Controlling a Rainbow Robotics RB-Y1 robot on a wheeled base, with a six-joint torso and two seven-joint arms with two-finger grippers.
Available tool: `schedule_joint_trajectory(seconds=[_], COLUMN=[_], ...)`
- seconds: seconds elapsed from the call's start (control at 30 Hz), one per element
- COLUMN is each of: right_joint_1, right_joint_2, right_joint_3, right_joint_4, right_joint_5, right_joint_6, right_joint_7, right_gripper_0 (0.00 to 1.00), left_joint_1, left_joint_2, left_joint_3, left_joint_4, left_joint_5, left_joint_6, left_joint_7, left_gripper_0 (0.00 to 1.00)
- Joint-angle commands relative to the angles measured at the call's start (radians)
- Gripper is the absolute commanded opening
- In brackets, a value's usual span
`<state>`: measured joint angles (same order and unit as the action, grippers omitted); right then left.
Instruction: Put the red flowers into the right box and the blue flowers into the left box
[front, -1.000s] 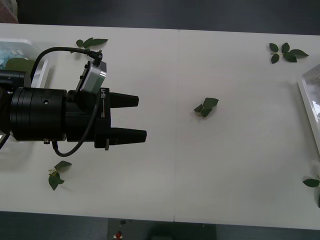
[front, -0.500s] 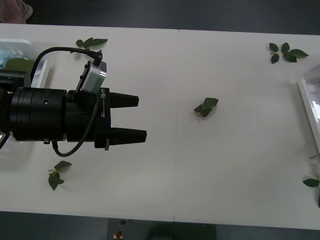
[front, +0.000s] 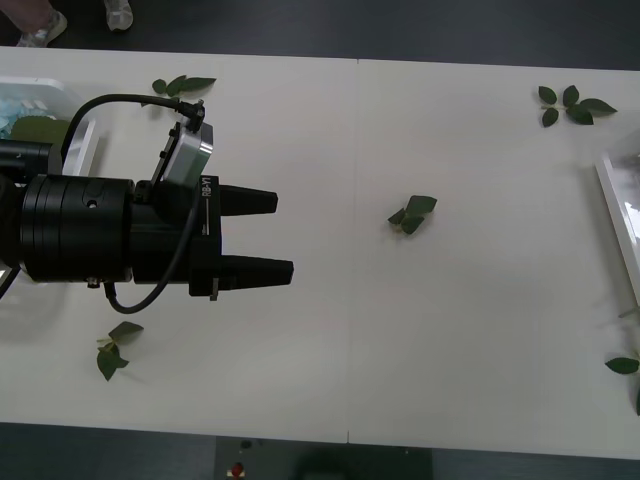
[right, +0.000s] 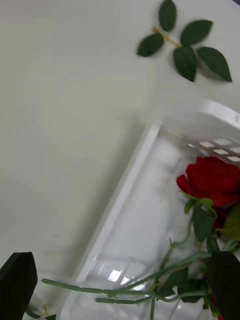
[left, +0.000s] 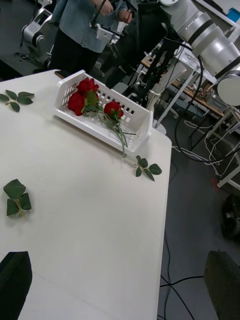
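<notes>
Roses boxed, our grippers empty

Left gripper (front: 268, 235) and right gripper (right: 120, 285) gape; we retreat clear of the red flowers (right: 212, 180).

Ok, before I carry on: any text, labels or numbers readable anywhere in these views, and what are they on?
Small white lettering runs along the black body of the left gripper, just behind its jaws: too small to read.
The right box with the red flowers in it: no writing to be seen.
The table and the loose leaves: no writing.
Nothing else reads as text.
</notes>
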<state>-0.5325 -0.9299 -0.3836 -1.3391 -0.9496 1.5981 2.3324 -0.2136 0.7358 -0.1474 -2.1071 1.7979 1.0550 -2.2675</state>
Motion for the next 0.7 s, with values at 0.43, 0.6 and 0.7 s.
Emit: schedule_joint_trajectory(seconds=[0.43,0.6,0.7], right_joint_1=[-0.089,-0.129,-0.144], right_joint_2=[0.118,0.187,0.218], right_joint_3=[-0.023,-0.026,-0.027], right_joint_4=[-0.158,-0.158,-0.160], right_joint_5=[-0.340,-0.414,-0.426], right_joint_6=[0.192,0.240,0.261], right_joint_7=[0.373,0.373,0.373], right_gripper_0=[1.00,1.00,1.00], left_joint_1=[-0.030,-0.030,-0.030], left_joint_2=[0.007,0.007,0.007], left_joint_3=[0.008,0.008,0.008], left_joint_4=[-0.030,-0.030,-0.030], left_joint_5=[0.003,0.003,0.003], left_joint_6=[0.005,0.005,0.005], left_joint_7=[0.026,0.026,0.026], left_gripper_0=[1.00,1.00,1.00])
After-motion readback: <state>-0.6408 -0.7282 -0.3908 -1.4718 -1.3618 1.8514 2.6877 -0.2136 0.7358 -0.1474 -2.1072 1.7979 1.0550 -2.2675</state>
